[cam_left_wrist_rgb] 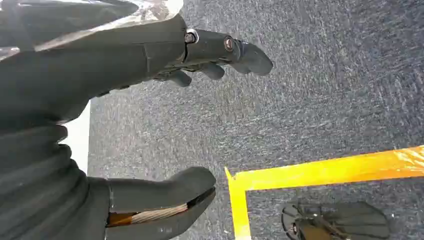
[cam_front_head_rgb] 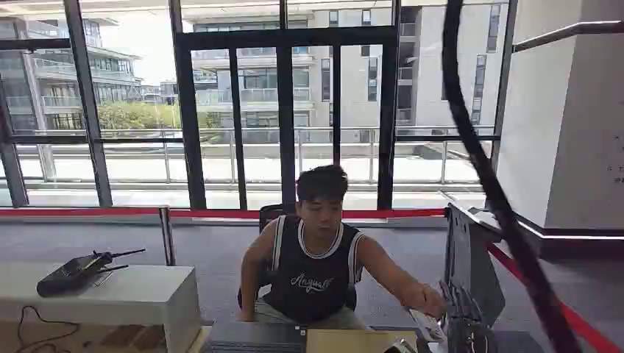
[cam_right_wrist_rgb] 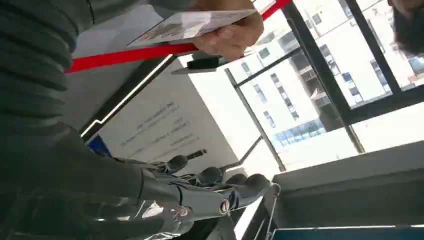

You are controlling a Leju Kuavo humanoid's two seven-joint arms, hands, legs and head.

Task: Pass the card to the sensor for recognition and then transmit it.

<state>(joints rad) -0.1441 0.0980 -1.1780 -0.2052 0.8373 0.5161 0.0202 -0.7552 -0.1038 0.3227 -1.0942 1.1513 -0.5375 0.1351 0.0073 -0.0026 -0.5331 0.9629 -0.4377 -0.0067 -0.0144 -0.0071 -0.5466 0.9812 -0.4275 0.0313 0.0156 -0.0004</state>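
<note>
Right hand (cam_right_wrist_rgb: 200,195) spread and empty near the card; left hand (cam_left_wrist_rgb: 150,125) hanging open over the floor.

Seen from the right wrist, the right hand's dark fingers (cam_right_wrist_rgb: 210,176) lie apart with nothing in them, while a person's hand (cam_right_wrist_rgb: 230,35) holds the card (cam_right_wrist_rgb: 187,24) flat above, apart from the robot's fingers. The head view adds what the wrist cannot: a person in a dark sleeveless jersey (cam_front_head_rgb: 315,257) sits behind the desk, one arm reaching toward the grey stand (cam_front_head_rgb: 471,272) at the right, where a pale card-like shape is too small to tell. From the left wrist, the left hand's thumb (cam_left_wrist_rgb: 165,195) and fingers (cam_left_wrist_rgb: 225,50) stand well apart, holding nothing, above grey carpet (cam_left_wrist_rgb: 325,100) marked with yellow tape (cam_left_wrist_rgb: 325,172).
</note>
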